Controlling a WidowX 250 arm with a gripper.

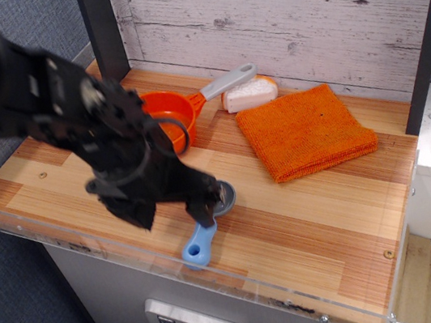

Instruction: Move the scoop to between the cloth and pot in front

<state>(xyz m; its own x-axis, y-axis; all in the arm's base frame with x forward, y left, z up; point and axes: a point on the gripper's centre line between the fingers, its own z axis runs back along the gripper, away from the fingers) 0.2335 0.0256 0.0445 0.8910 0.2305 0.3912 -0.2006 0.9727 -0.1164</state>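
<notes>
The scoop (201, 242) lies on the wooden counter near the front edge. Its grey bowl points back and its light-blue handle points to the front edge. The orange pot (176, 113) with a grey handle stands at the back, partly hidden by my arm. The orange cloth (304, 131) lies to the right of it. My gripper (173, 217) is blurred by motion and hangs just left of the scoop. Its fingers stand apart and hold nothing. One fingertip (205, 212) is close over the scoop's bowl.
A white wedge-shaped block (250, 93) lies at the back between the pot's handle and the cloth. A clear plastic lip (302, 295) runs along the counter's front edge. A dark post (103, 32) stands at the back left, behind the pot.
</notes>
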